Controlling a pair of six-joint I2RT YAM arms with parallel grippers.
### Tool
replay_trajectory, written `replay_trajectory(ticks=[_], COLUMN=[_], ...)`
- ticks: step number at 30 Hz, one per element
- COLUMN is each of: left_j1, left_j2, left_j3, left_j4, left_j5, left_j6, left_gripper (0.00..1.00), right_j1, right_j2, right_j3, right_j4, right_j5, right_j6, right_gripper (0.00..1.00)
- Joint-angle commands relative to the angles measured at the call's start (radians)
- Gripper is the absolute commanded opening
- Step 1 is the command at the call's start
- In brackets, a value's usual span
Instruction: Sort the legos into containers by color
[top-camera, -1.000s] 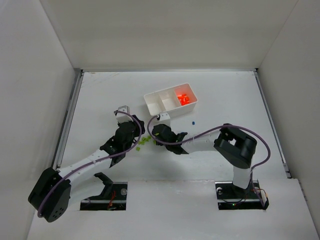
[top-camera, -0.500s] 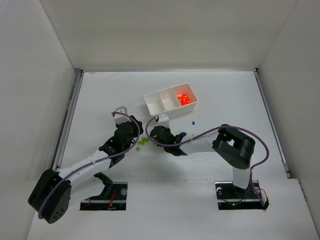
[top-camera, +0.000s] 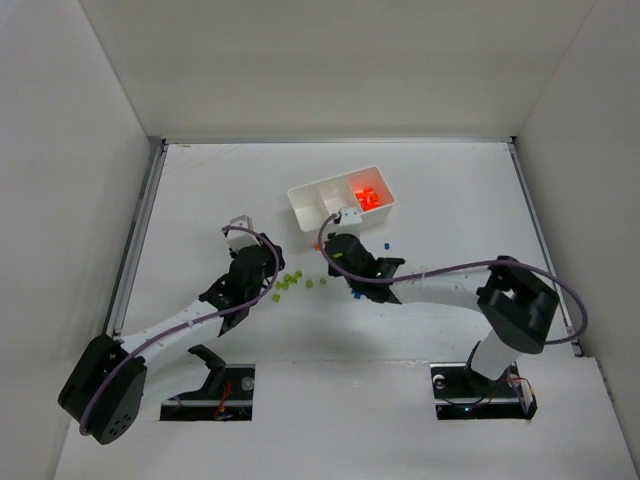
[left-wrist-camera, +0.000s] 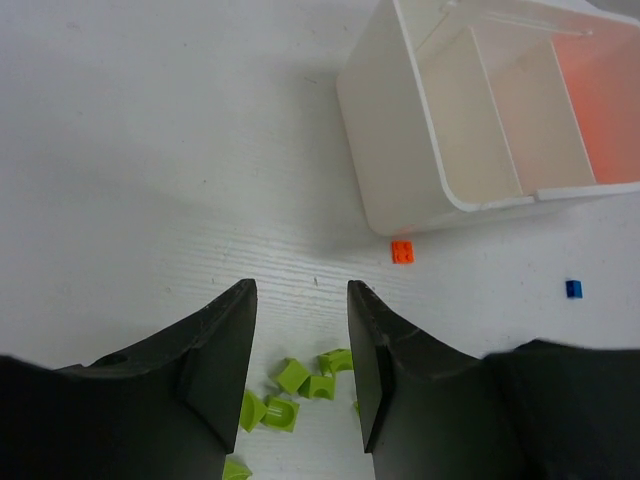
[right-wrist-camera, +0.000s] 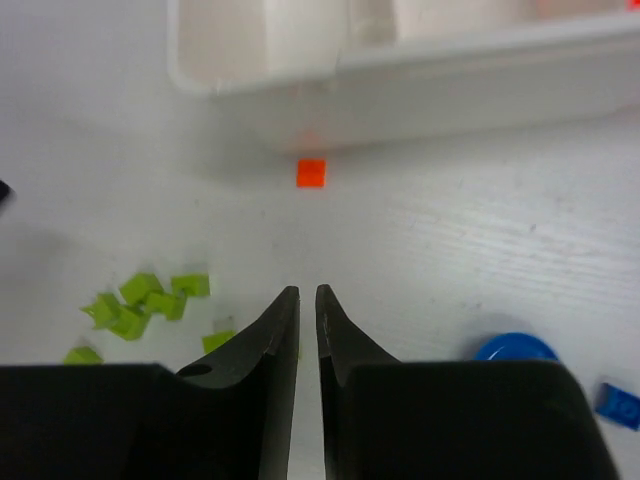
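Observation:
The white tray (top-camera: 318, 186) lies at the table's middle, with orange legos (top-camera: 367, 197) in its right compartment; the other two look bare. A pile of yellow-green legos (top-camera: 290, 283) lies between the arms. My left gripper (left-wrist-camera: 300, 290) hangs open above these green bricks (left-wrist-camera: 305, 380). One small orange brick (left-wrist-camera: 403, 251) and a small blue brick (left-wrist-camera: 573, 289) lie loose near the tray (left-wrist-camera: 400, 150). My right gripper (right-wrist-camera: 307, 292) is shut to a thin slit, and I see nothing between its tips. It points at the orange brick (right-wrist-camera: 311, 173) in front of the tray wall (right-wrist-camera: 450, 90).
A rounded blue piece (right-wrist-camera: 515, 348) and a small blue brick (right-wrist-camera: 620, 402) lie right of my right fingers, with green bricks (right-wrist-camera: 150, 298) to their left. White walls enclose the table on three sides.
My right gripper has closed and swung from the green pile up and right toward the tray. The left gripper has stayed over the green bricks and opened slightly.

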Motion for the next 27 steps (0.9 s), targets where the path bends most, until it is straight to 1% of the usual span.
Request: replay_trajectory(ticks=[1, 5, 8, 11, 16, 18, 21, 27], left_j1=[-0.011, -0.028, -0.032, -0.017, 0.002, 0.006, 0.009, 0.014], left_j2=[0.019, 0.052, 0.052, 0.046, 0.025, 0.019, -0.003, -0.027], left_j3=[0.020, 0.024, 0.012, -0.002, -0.019, -0.019, -0.031, -0.046], left_j4=[0.048, 0.082, 0.091, 0.100, 0.115, 0.112, 0.117, 0.118], left_j5=[0.008, 0.008, 0.007, 0.010, 0.010, 0.010, 0.010, 0.013], left_j6=[-0.007, -0.007, -0.006, -0.011, -0.011, -0.010, -0.008, -0.008], left_gripper=[0.38, 0.38, 0.38, 0.38, 0.38, 0.38, 0.38, 0.38], right_j1=[-0.078, -0.196, -0.218, -0.142, -0.091, -0.082, -0.080, -0.080], right_j2=[-0.120, -0.164, -0.150, -0.080, 0.069, 0.112, 0.183, 0.292], right_j3=[-0.012, 0.004, 0.025, 0.031, 0.079, 0.102, 0.146, 0.214], right_j4=[0.047, 0.049, 0.044, 0.055, 0.091, 0.107, 0.113, 0.119], right_j5=[-0.043, -0.075, -0.118, -0.110, -0.101, -0.101, -0.095, -0.067], right_j6=[-0.031, -0.056, -0.071, -0.084, -0.071, -0.065, -0.068, -0.068], right_gripper=[0.18, 0.18, 0.20, 0.26, 0.39, 0.42, 0.44, 0.45])
